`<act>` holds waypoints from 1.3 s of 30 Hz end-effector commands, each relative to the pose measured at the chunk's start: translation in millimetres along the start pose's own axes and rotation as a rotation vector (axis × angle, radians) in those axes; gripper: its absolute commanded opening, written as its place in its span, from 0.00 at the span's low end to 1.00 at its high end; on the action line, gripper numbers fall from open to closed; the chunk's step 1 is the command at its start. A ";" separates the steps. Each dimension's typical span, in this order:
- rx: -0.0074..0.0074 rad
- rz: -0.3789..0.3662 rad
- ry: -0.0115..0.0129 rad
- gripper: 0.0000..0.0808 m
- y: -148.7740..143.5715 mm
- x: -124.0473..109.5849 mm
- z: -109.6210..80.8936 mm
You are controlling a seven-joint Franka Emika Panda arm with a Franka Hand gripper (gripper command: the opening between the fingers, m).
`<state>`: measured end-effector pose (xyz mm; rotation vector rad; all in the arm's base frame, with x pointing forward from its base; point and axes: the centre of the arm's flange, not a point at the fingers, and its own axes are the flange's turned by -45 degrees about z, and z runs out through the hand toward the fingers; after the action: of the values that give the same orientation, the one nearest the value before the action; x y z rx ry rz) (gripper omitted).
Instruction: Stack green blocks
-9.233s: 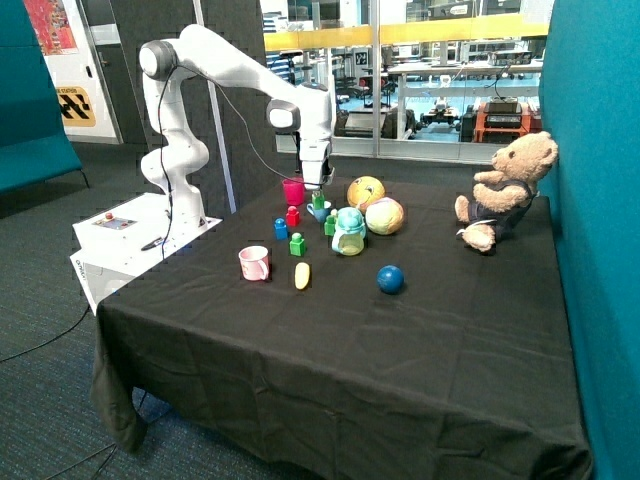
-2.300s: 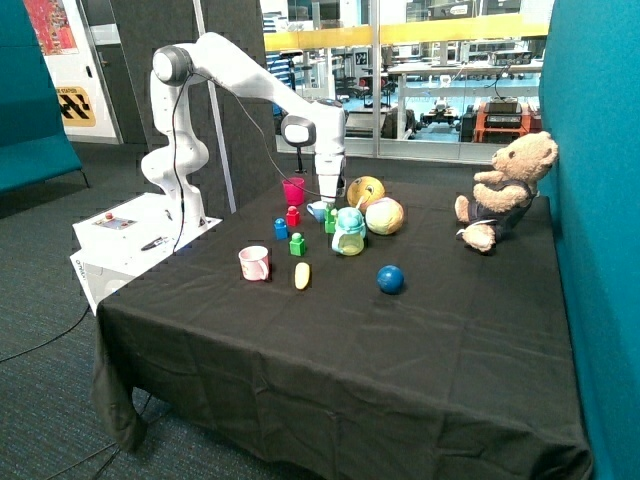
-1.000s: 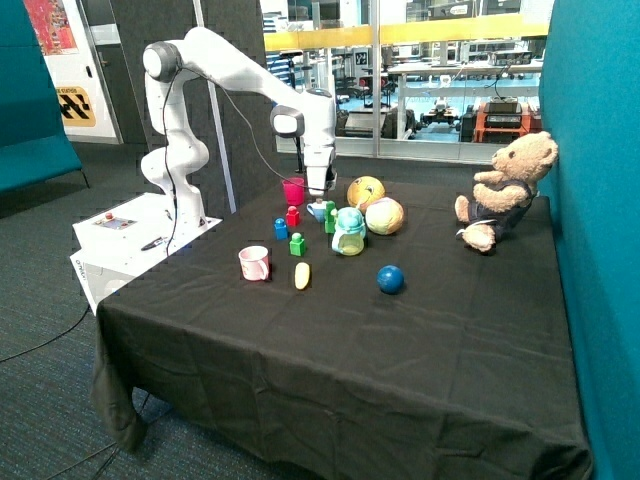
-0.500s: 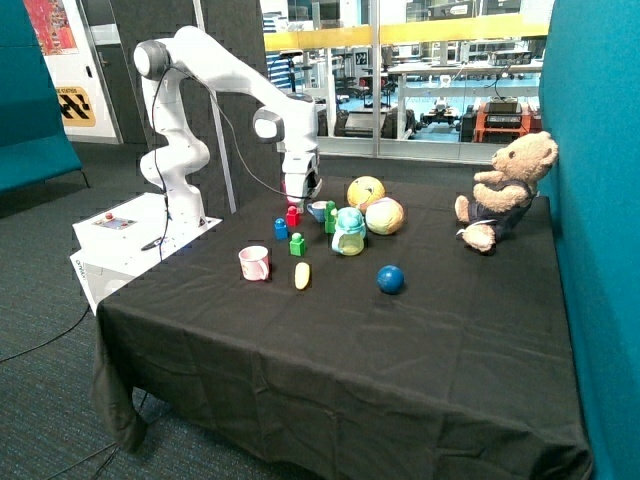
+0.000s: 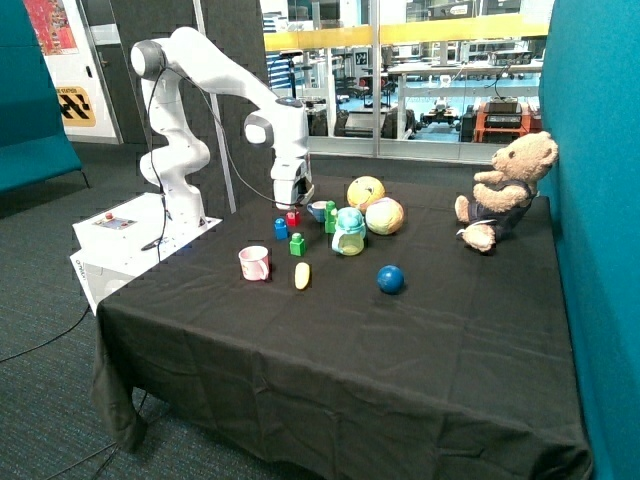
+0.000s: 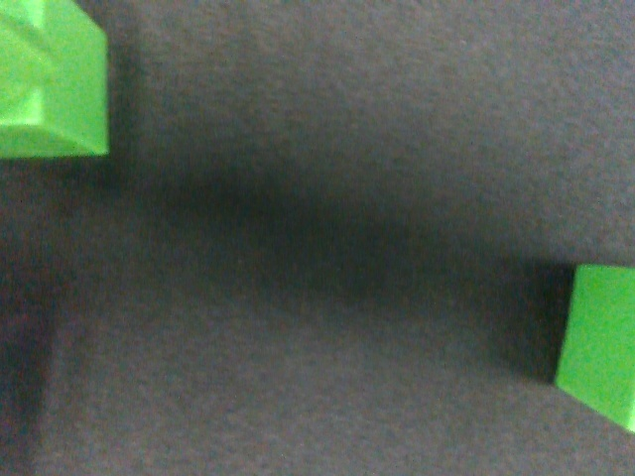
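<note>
While the arm [image 5: 215, 75] hangs over the black-draped bench [image 5: 330, 340], its pincer [image 5: 290, 203] hovers above the red brick [image 5: 292, 217]; its grip cannot be told. Two green blocks [image 5: 330, 216] stand stacked at the brick's three o'clock, a third [image 5: 298, 244] at six.

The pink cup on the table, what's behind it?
Behind the pink cup stand a blue brick, a red brick and a green block. The pincer hangs over the red brick and covers whatever sits farther back there.
</note>
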<state>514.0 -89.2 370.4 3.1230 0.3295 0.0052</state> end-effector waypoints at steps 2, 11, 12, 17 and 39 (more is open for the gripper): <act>0.0015 0.045 -0.0032 0.29 25.4 -2.8 5.1; 0.0014 0.077 -0.0032 0.27 45.9 -13.9 7.6; 0.0014 0.079 -0.0032 0.27 47.2 -14.7 8.0; 0.0015 0.071 -0.0032 0.27 47.1 -13.9 9.9; 0.0015 0.027 -0.0032 0.33 18.5 8.1 33.1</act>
<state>524.2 -112.6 345.4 3.1328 0.2826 0.0025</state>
